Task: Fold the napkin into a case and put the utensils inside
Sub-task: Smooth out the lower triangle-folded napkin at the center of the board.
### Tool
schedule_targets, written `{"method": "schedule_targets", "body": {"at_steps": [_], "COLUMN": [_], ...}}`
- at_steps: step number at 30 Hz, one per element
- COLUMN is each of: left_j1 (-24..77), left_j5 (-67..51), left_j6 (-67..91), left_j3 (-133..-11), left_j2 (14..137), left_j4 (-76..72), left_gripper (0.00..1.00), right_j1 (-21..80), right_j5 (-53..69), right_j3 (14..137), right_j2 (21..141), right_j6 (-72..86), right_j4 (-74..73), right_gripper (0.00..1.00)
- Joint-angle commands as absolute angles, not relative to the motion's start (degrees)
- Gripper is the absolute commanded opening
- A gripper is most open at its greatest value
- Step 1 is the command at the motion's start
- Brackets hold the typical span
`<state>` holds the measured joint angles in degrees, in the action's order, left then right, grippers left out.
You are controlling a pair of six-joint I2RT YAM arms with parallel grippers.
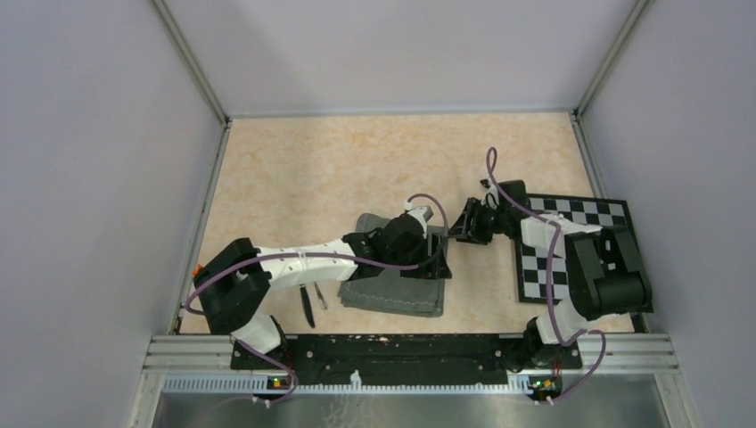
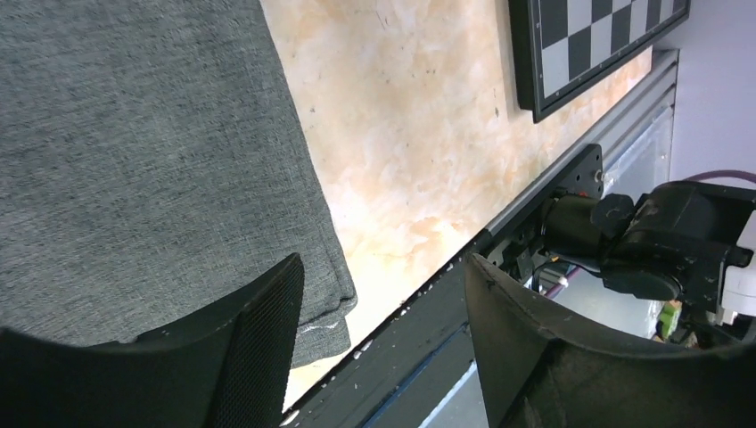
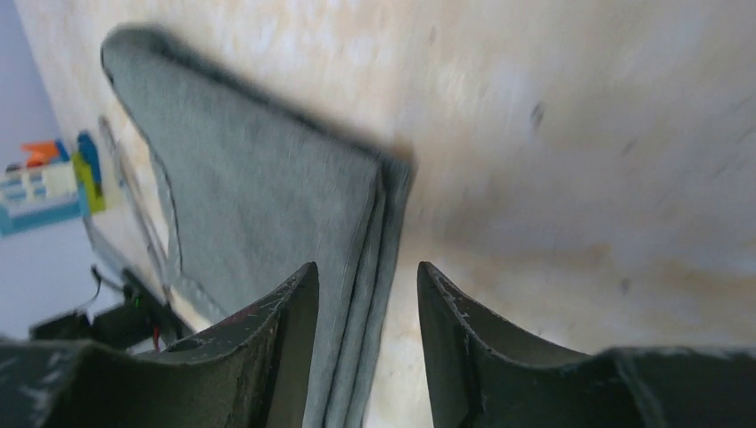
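Lying folded, napkin (image 1: 397,294) on beige marbled table (image 1: 357,160); grey walls (image 1: 89,178).

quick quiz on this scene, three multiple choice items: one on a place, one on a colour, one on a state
1. Where does the checkered board lie relative to the napkin?
A) on top of it
B) to its right
C) to its left

2. What colour is the napkin?
A) dark grey
B) white
C) red

3. How is the left gripper?
A) shut on a fork
B) shut on the napkin
C) open

Answers:
1 B, the top view shows the checkered board right of the napkin.
2 A, every view shows it as dark grey.
3 C, its wrist view shows the fingers spread apart, gripping nothing.
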<state>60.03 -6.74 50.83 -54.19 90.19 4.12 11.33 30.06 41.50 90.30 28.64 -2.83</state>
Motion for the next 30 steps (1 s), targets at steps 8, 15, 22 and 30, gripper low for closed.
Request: {"method": "schedule_targets", "body": {"at_steps": [8,15,22,30], "left_j1": [66.81,71.59,73.18,73.65], "left_j5": [-2.33,3.51,7.14,8.91], "left_j6": [48.29,48.2,48.13,47.04], "left_j3": [-57.08,-60.49,-62.86,-65.09], "left_j2": [91.02,95.37,98.01,100.04], "left_j4": [14.6,19.14,22.12,24.12], "left_gripper": [0.71,0.51,0.45,0.38], "right_j1": [12.72,20.51,24.33,26.77], "right_j5": [44.58,42.56,41.68,42.52], "right_j3": [24.42,18.83,16.31,14.72], "right_j2": [73.66,63.75,60.31,64.24], "right_j6": [31.33,34.53,37.31,38.28], "right_j4": [-2.04,-10.36,-10.02,-5.02], "right_gripper": [0.44,0.32,0.25,0.16]}}
